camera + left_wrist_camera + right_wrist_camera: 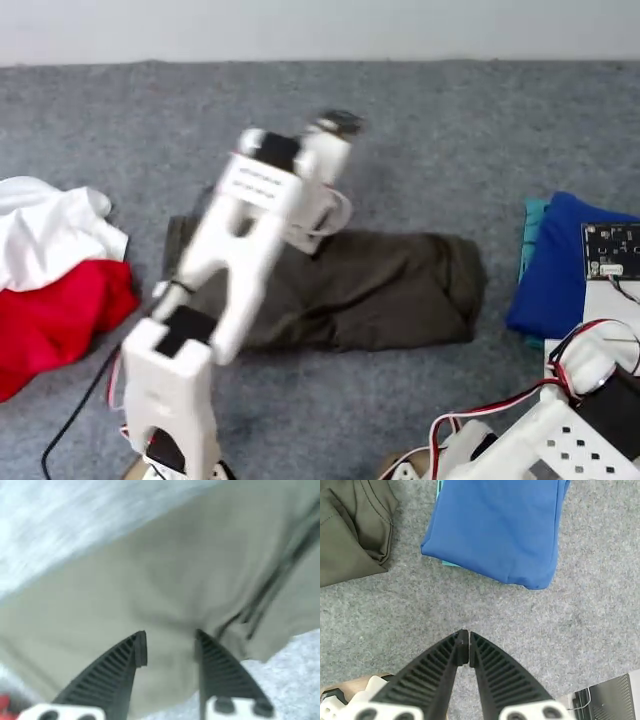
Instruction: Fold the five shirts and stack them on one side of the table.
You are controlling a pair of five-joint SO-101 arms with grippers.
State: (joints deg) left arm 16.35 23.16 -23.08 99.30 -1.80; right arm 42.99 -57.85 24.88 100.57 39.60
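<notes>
An olive shirt (380,290) lies partly folded in the middle of the grey carpeted table. My left arm (250,230) stretches over its left half. In the left wrist view my left gripper (170,647) stands open just above the olive shirt (165,580), with nothing between its fingers. A folded blue shirt (560,270) sits at the right edge on a teal one (533,225). My right gripper (469,647) is shut and empty over bare carpet, short of the blue shirt (495,530). A white shirt (45,230) and a red shirt (55,320) lie crumpled at the left.
The right arm's wrist and circuit board (610,250) sit at the right edge, overlapping the blue shirt. Red and white wires (500,405) run along the front right. A black cable (75,420) trails at the front left. Bare carpet (450,120) stretches across the back.
</notes>
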